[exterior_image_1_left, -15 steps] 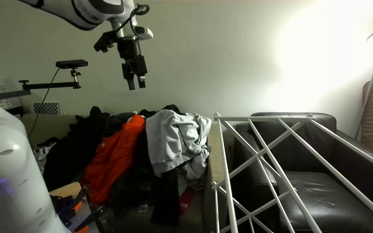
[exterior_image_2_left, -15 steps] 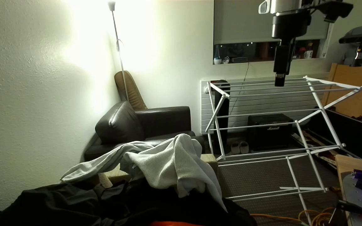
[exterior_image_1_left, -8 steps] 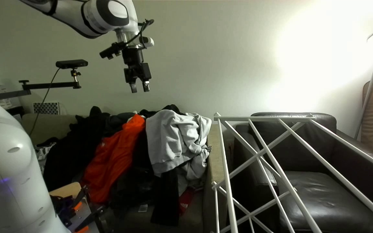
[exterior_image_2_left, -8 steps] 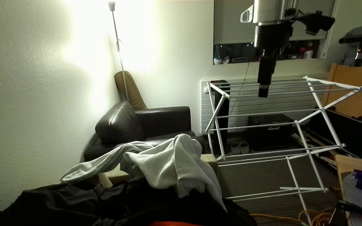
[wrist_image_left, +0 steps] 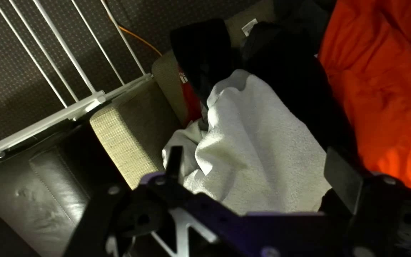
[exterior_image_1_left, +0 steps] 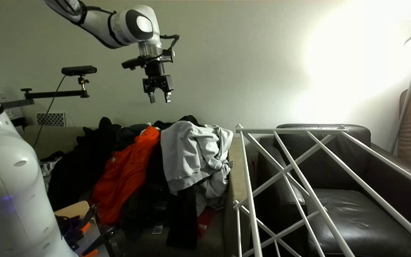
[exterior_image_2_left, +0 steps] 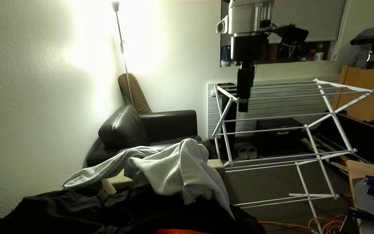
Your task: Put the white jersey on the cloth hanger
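Hanging in the air above a sofa [exterior_image_1_left: 62,138] heaped with clothes [exterior_image_1_left: 80,175], a robot gripper [exterior_image_1_left: 160,99] points its two fingers [exterior_image_1_left: 168,97] downward, the tips standing well apart and gripping nothing. The robot's white arm [exterior_image_1_left: 96,24] slants down to it from the upper part of an exterior view, where a strip of pale wall [exterior_image_1_left: 227,71] separates the fingers from the pile. Beneath, the white jersey [exterior_image_1_left: 191,153], pale grey to the eye, lies rumpled on top of the heap, just beside the sofa arm [exterior_image_1_left: 237,171]. In the wrist view, the jersey's soft folds fill much of the space framed by the fingers. An orange garment [exterior_image_1_left: 128,178] spreads near the jersey, with black clothes [exterior_image_1_left: 148,203] around both, and a red item [exterior_image_1_left: 205,219] with white markings shows lower down, partly covered. Beyond the sofa arm stands the cloth hanger [exterior_image_1_left: 291,131], a white rack of slim bars, clearly apart from the jersey in an exterior view. A dark leather armchair [exterior_image_1_left: 362,221] shows behind its bars. In an exterior view, one long fold of the jersey stretches toward the wall, and a lit floor lamp [exterior_image_2_left: 115,6] rises in the corner past the armchair. Through the rack, a black Marshall amplifier [exterior_image_2_left: 278,144] and a pair of slippers [exterior_image_2_left: 243,152] are visible on the patterned carpet [exterior_image_2_left: 261,185]. An orange cord [exterior_image_2_left: 281,224] loops near a rack leg.
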